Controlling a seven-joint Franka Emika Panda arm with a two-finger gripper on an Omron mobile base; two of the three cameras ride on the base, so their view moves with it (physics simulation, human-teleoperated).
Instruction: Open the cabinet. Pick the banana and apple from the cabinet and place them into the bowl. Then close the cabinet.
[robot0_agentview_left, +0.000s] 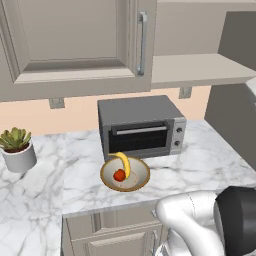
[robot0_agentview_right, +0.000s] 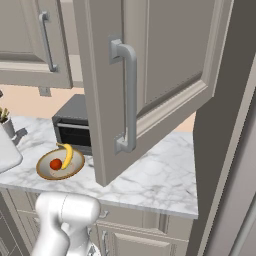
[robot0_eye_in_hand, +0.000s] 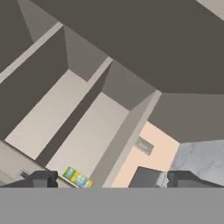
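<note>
The cream bowl (robot0_agentview_left: 125, 174) (robot0_agentview_right: 60, 164) sits on the marble counter in front of the toaster oven. The yellow banana (robot0_agentview_left: 124, 164) (robot0_agentview_right: 67, 155) leans across its rim, and the red apple (robot0_agentview_left: 119, 175) (robot0_agentview_right: 55, 163) lies inside beside it. The cabinet's (robot0_agentview_left: 70, 45) left door is shut. Its right door (robot0_agentview_right: 165, 65) hangs wide open, baring the plain shelf (robot0_agentview_left: 200, 70). In the hand view my gripper (robot0_eye_in_hand: 114, 179) is open, fingertips (robot0_eye_in_hand: 41, 179) far apart with nothing between them, looking into the cabinet's compartments (robot0_eye_in_hand: 87, 131).
A grey toaster oven (robot0_agentview_left: 142, 127) (robot0_agentview_right: 75, 127) stands behind the bowl. A potted plant (robot0_agentview_left: 17, 150) is at the counter's left. A yellow multicoloured carton (robot0_eye_in_hand: 78, 178) lies at the cabinet's edge. The open door's bar handle (robot0_agentview_right: 127, 95) juts out over the counter. A tall dark panel (robot0_agentview_right: 225, 150) walls off the right.
</note>
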